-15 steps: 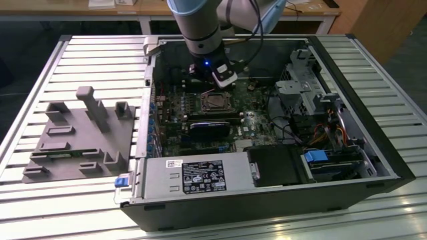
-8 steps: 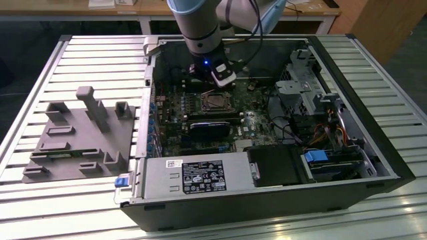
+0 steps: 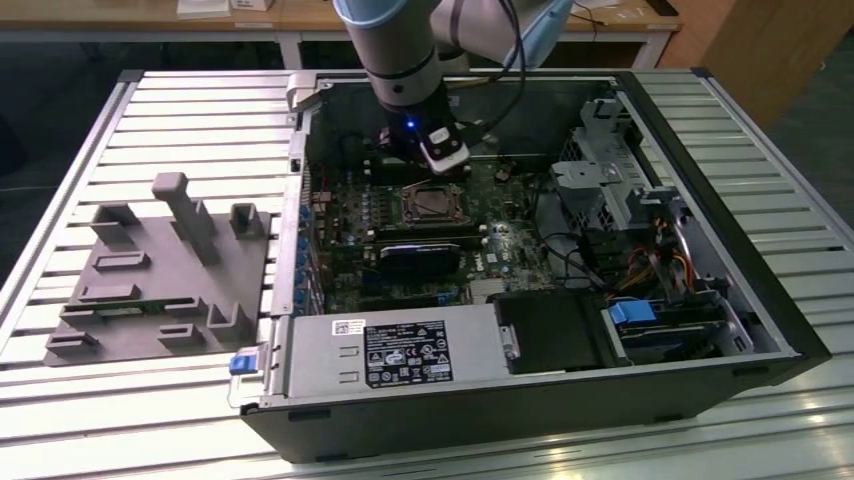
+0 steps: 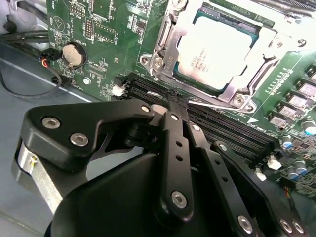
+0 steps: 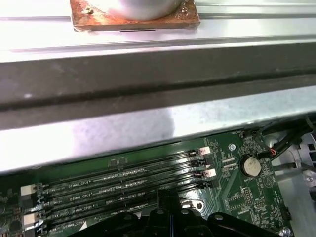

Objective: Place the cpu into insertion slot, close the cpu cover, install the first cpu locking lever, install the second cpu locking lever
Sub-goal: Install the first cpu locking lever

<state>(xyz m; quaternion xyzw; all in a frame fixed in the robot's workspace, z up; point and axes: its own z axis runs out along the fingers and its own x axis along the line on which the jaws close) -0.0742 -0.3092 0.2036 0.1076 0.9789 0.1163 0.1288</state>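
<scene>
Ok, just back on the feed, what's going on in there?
The arm's end effector is down inside the open computer case. The cpu is already seated, with the cpu cover shut over it. The end effector looks closed on a thin locking lever running alongside the cover.

The cpu point(image 4: 217, 47) within cpu cover point(image 4: 170, 44) (on motherboard point(image 4: 98, 29)).

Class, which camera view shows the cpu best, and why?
The second wrist view: the cpu is close, its pale top plainly seated within the cover. In the exterior view it is a small dark square beneath the arm. The first wrist view faces the memory slots.
</scene>
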